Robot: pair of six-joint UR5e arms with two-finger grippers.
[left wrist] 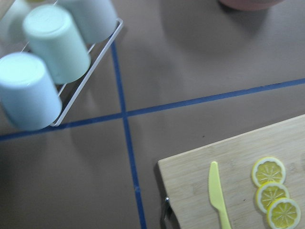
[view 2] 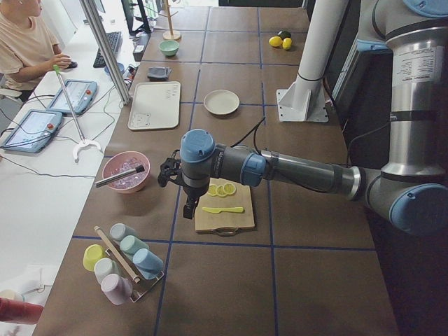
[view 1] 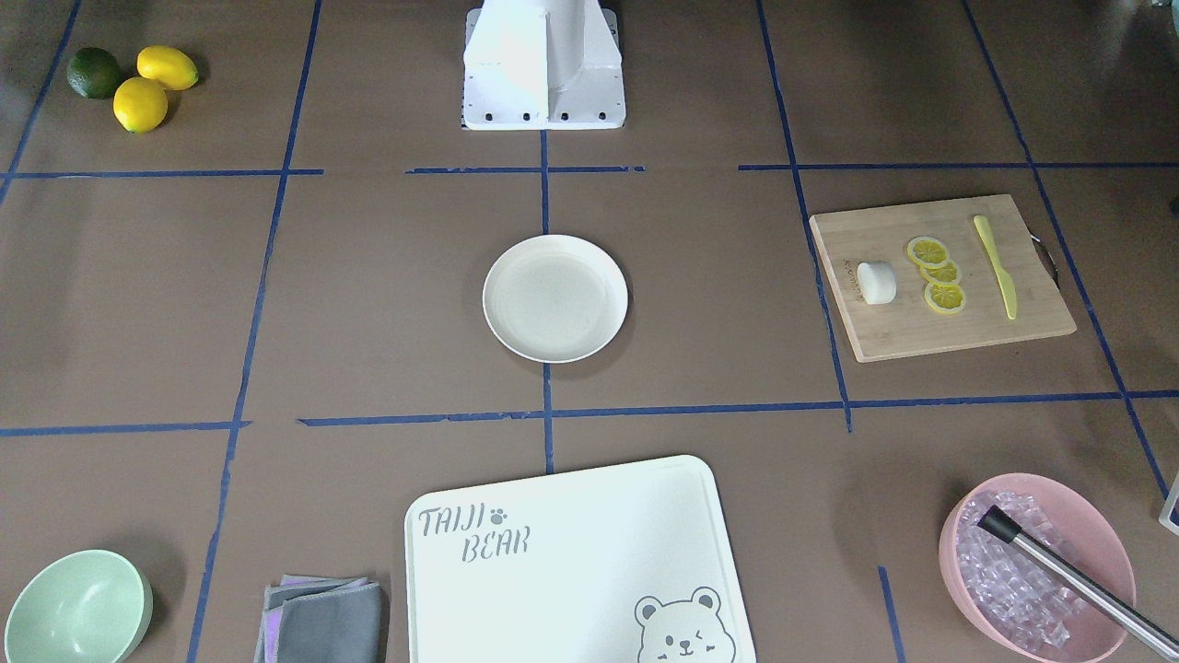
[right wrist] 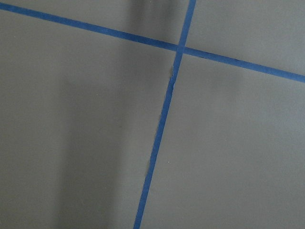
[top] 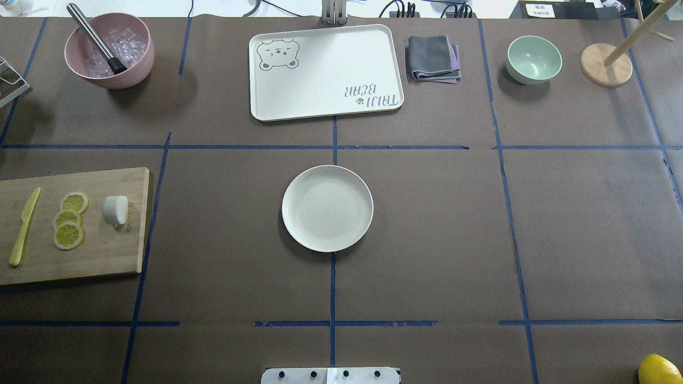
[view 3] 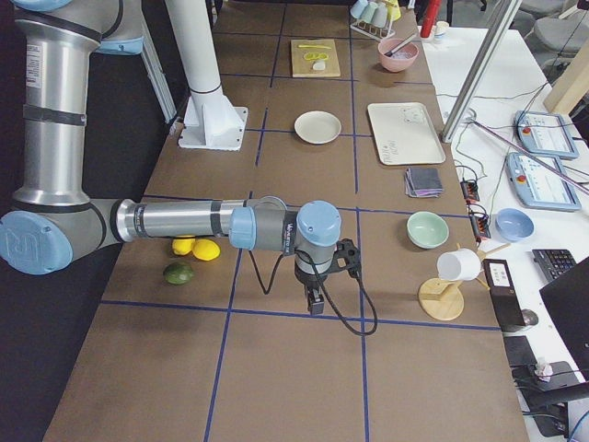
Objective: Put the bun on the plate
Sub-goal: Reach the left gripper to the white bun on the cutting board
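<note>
The bun [view 1: 876,282] [top: 114,209] is a small white lump lying on a wooden cutting board [view 1: 939,327] [top: 106,250], beside the lemon slices. The plate [view 1: 555,297] [top: 327,208] [view 2: 221,102] sits empty mid-table, in front of the robot's base. My left gripper [view 2: 189,210] hangs over the table by the board's outer end, seen only from the side. I cannot tell whether it is open or shut. My right gripper [view 3: 313,304] hovers over bare table at the other end, and I cannot tell its state either. Neither wrist view shows any fingers.
On the board lie three lemon slices [top: 68,218] and a yellow knife [top: 24,226]. A pink bowl of ice [top: 109,50], a bear-printed board [top: 325,72], a grey cloth [top: 433,57] and a green bowl [top: 533,58] line the far edge. A cup rack [left wrist: 52,62] stands by the left arm. A person [view 2: 24,42] sits nearby.
</note>
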